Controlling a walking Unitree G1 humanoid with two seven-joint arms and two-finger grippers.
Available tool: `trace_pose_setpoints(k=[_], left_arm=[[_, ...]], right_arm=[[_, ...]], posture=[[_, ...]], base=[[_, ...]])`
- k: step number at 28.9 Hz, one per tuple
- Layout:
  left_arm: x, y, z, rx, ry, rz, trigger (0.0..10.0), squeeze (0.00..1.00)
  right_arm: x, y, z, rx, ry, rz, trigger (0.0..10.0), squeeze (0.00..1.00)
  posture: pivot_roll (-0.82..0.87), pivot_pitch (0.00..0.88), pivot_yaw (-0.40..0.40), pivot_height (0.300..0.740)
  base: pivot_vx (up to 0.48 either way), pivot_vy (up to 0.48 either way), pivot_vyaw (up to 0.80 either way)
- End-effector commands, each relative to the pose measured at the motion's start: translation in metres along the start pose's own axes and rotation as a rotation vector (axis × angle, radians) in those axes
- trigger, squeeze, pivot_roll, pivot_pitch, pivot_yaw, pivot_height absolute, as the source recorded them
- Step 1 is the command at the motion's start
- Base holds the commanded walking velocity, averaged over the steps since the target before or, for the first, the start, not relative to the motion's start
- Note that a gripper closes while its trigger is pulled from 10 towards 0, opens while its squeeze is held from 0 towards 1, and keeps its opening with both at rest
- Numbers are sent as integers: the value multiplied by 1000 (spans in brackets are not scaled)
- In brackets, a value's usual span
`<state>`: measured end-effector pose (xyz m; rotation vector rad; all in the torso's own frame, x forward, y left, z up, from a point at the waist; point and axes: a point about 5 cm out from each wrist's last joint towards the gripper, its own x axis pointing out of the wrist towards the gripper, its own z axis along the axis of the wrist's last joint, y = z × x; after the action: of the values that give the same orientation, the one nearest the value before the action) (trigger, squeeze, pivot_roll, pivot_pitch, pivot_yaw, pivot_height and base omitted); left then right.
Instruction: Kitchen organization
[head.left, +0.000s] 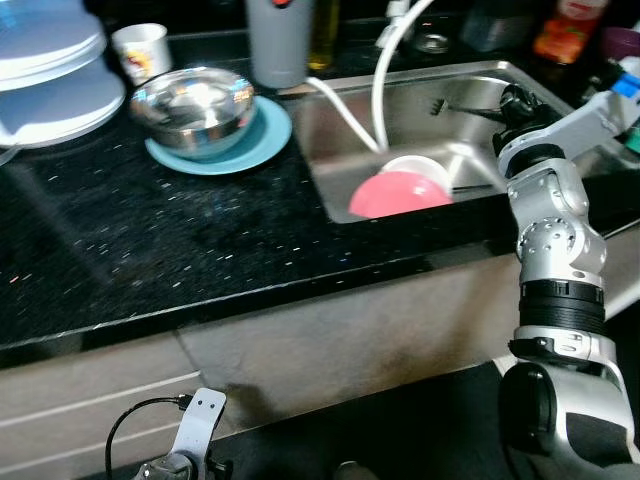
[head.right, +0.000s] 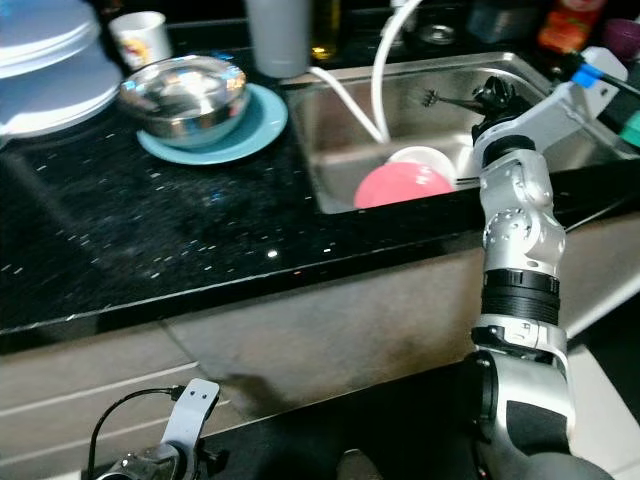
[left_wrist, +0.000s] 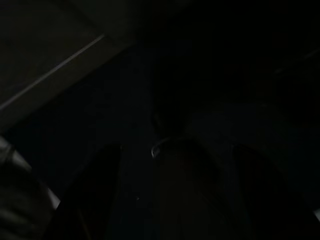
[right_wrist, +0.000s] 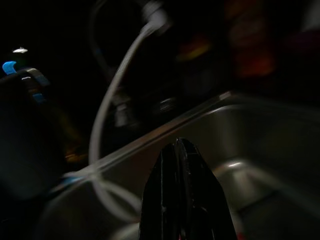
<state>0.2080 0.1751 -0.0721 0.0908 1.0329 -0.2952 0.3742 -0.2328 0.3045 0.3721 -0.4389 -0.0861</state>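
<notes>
Sink (head.left: 520, 85): pink plate (head.left: 398, 193) at its front wall.
Right gripper (right_wrist: 181, 150): over sink, fingers closed on fork.
Left gripper: low by the cabinet front.

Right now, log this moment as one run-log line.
right gripper: over sink, fingers shut on fork | left arm: idle | sink: pink plate | counter: steel bowl on blue plate
</notes>
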Motion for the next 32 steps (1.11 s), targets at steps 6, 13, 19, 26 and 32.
trace_pose_setpoints(k=[6,13,19,26,32], left_arm=[[-1,-1,-12,-13,47,-12,10000,0],[0,-3,-12,-15,48,-17,10000,0],[0,-5,-12,-20,46,-20,10000,0],[0,-5,-12,-17,47,-25,10000,0],[1,-6,-12,-14,44,-29,10000,0]], right_arm=[[-3,14,-22,-201,58,39,8941,0],[-4,38,-55,-333,143,106,10000,0],[-3,41,-82,-550,238,74,10000,0],[-4,29,-91,-699,280,44,10000,0],[-3,31,-94,-676,270,59,10000,773]], posture=[[16,96,0,740],[30,96,-15,740],[33,103,-24,740],[25,105,-32,740],[13,114,-30,740]], base=[[0,0,-221],[0,0,0],[0,0,0],[0,0,0],[0,0,0]])
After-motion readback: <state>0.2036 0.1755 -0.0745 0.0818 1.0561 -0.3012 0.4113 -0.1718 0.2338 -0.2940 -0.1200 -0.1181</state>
